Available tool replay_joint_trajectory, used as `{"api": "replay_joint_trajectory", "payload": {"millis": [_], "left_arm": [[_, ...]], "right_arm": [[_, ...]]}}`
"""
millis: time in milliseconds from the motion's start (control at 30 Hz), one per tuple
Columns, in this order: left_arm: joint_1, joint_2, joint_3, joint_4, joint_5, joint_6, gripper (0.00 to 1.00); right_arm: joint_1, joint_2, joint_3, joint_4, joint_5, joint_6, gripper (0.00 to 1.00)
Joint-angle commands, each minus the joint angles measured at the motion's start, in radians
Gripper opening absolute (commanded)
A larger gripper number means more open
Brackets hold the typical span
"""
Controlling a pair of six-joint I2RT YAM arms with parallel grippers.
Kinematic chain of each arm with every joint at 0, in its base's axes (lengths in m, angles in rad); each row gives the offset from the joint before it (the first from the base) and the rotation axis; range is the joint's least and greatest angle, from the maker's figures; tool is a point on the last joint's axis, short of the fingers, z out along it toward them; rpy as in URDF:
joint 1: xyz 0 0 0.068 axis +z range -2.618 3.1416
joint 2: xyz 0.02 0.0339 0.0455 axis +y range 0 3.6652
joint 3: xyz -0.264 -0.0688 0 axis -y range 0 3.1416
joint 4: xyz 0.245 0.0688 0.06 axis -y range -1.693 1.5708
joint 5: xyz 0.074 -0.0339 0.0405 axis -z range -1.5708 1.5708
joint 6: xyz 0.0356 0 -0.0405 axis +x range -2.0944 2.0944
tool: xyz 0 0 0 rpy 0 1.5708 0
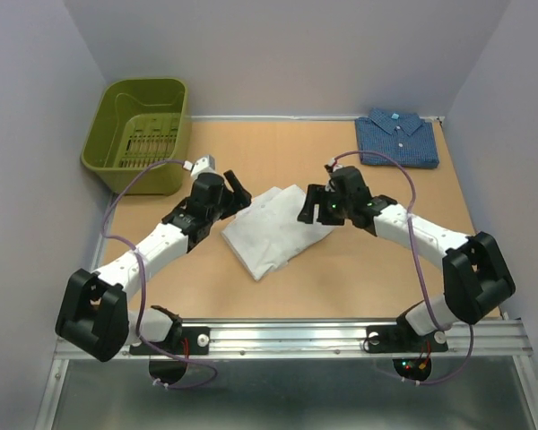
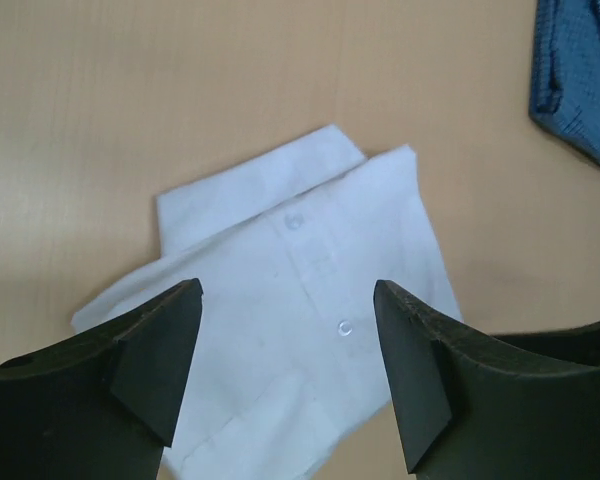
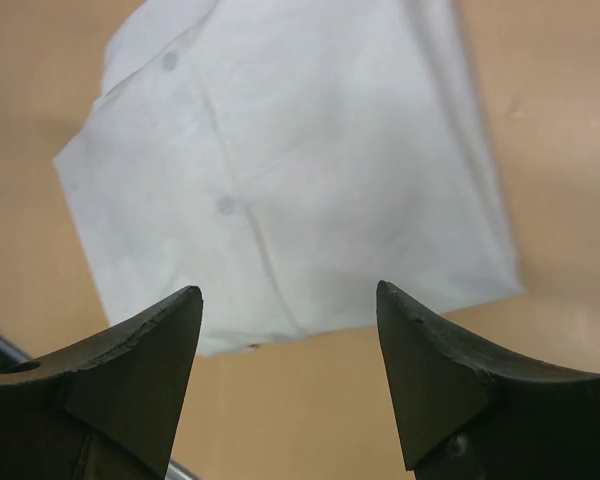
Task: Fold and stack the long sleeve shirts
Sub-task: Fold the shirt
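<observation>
Two-armed hover, centre frame: flanks folded white shirt (image 1: 273,231) with left gripper (image 1: 237,192) and right gripper (image 1: 312,208), both spread wide, empty; blue shirt (image 1: 396,136) folded, upper right.

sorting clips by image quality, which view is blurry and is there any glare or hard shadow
top external: sharp, evenly lit, shadows soft; left wrist: white shirt fairly crisp, buttons readable; right wrist: the shirt is soft and out of focus, with a pale sheen on the table at the right.
</observation>
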Motion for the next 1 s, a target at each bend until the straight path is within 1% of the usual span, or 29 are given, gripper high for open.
{"api": "replay_joint_trajectory", "payload": {"millis": [0,33,100,167,300,400,467,500,533,567,600,633,667,700,733,833,867,933,967], "left_arm": [[-0.003,-0.042,-0.137,-0.073,0.038,-0.103,0.80],[-0.003,-0.055,-0.190,-0.068,0.038,-0.132,0.77],[-0.003,-0.079,-0.235,-0.050,0.033,-0.160,0.74],[-0.002,-0.081,-0.281,-0.042,0.029,-0.169,0.70],[0.001,-0.047,-0.306,-0.036,0.010,-0.171,0.62],[0.011,-0.004,-0.306,0.008,0.030,-0.159,0.56],[0.017,0.019,-0.298,0.019,0.041,-0.148,0.45],[0.029,0.043,-0.293,0.025,0.056,-0.133,0.38],[0.038,0.059,-0.289,0.030,0.062,-0.120,0.27],[0.046,0.074,-0.281,0.030,0.067,-0.109,0.19],[0.057,0.103,-0.266,0.030,0.082,-0.099,0.15],[0.095,0.129,-0.249,0.025,0.087,-0.055,0.10],[0.095,0.129,-0.237,0.025,0.087,-0.054,0.09],[0.112,0.155,-0.224,0.021,0.085,-0.034,0.08],[0.139,0.169,-0.211,0.010,0.084,0.002,0.07],[0.197,0.243,-0.126,-0.028,0.064,0.093,0.07],[0.210,0.282,-0.073,-0.056,0.059,0.107,0.07],[0.228,0.316,-0.027,-0.061,0.064,0.125,0.07],[0.233,0.342,0.021,-0.065,0.059,0.140,0.08]], "right_arm": [[-0.134,-0.006,-0.019,-0.044,0.034,-0.092,0.75],[-0.176,0.002,-0.007,-0.045,0.027,-0.097,0.75],[-0.214,0.042,0.005,-0.045,0.013,-0.108,0.75],[-0.228,0.071,0.027,-0.044,0.007,-0.115,0.74],[-0.233,0.143,0.047,-0.042,-0.030,-0.128,0.71],[-0.233,0.180,0.030,-0.027,-0.059,-0.132,0.68],[-0.233,0.200,0.013,-0.011,-0.087,-0.132,0.66],[-0.233,0.203,0.004,-0.005,-0.096,-0.132,0.62],[-0.233,0.207,-0.018,0.008,-0.119,-0.132,0.60],[-0.233,0.210,-0.028,0.015,-0.133,-0.131,0.56],[-0.233,0.211,-0.042,0.022,-0.145,-0.126,0.47],[-0.231,0.203,-0.071,0.039,-0.186,-0.114,0.35],[-0.231,0.203,-0.090,0.051,-0.187,-0.114,0.35],[-0.231,0.183,-0.107,0.059,-0.199,-0.097,0.24],[-0.228,0.174,-0.122,0.076,-0.222,-0.086,0.20],[-0.212,0.114,-0.191,0.097,-0.231,-0.025,0.17],[-0.204,0.097,-0.222,0.104,-0.230,0.019,0.15],[-0.170,0.050,-0.257,0.143,-0.224,0.071,0.13],[-0.155,0.039,-0.271,0.159,-0.224,0.116,0.13]]}}
